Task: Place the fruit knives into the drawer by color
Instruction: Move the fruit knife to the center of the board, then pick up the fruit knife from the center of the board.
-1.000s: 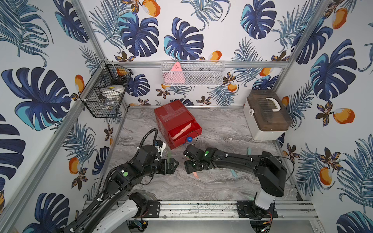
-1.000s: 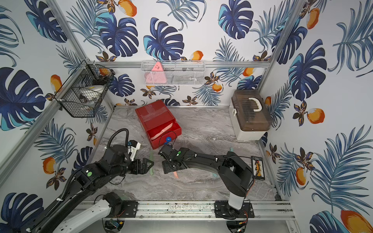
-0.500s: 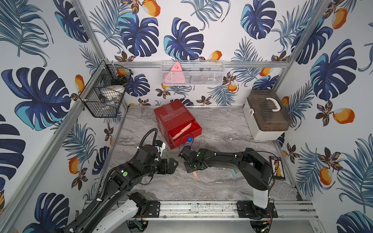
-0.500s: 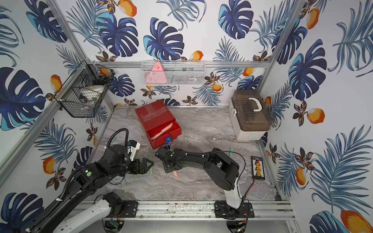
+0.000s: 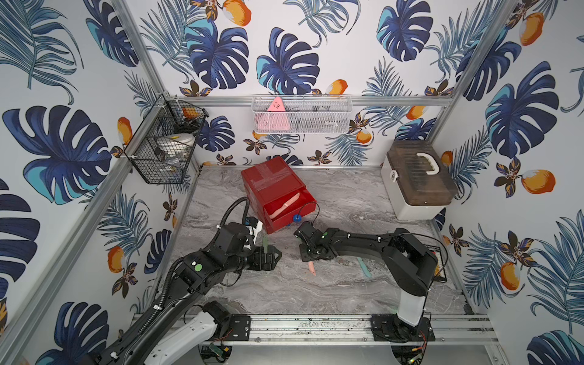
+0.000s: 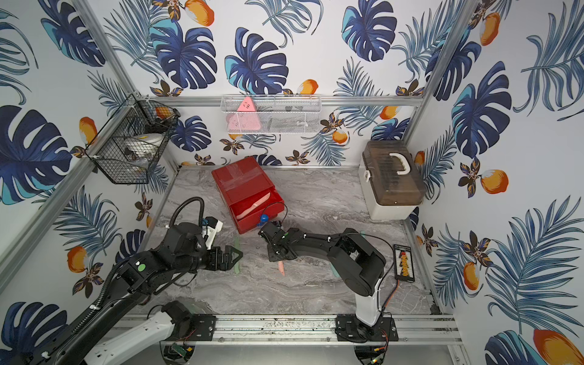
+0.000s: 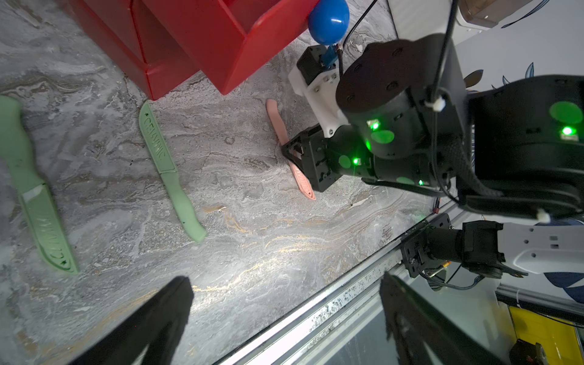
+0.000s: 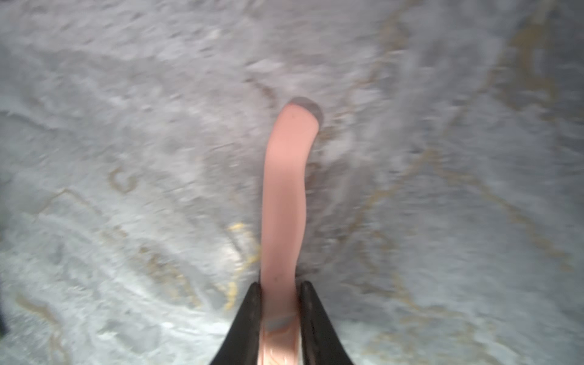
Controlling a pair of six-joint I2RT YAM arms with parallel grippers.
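Leaf-patterned walls close in a grey marbled surface (image 5: 347, 196). The red chest of drawers (image 5: 271, 180) stands near its rear edge, left of middle, with the top drawer pulled out and one pink knife (image 5: 286, 205) lying inside. Just in front of the chest, the right hand (image 8: 279, 294) is clamped across the middle of a second pink knife (image 7: 278, 123) that lies on the surface. This knife's long axis runs from the chest toward the front edge, rounded handle end nearest the drawer. The right arm is plainly the nearer one. The lift probably needs a turn to match the drawer's length. The left hand (image 5: 271, 254) hangs wide apart near the left edge, over a green knife (image 7: 170, 170).
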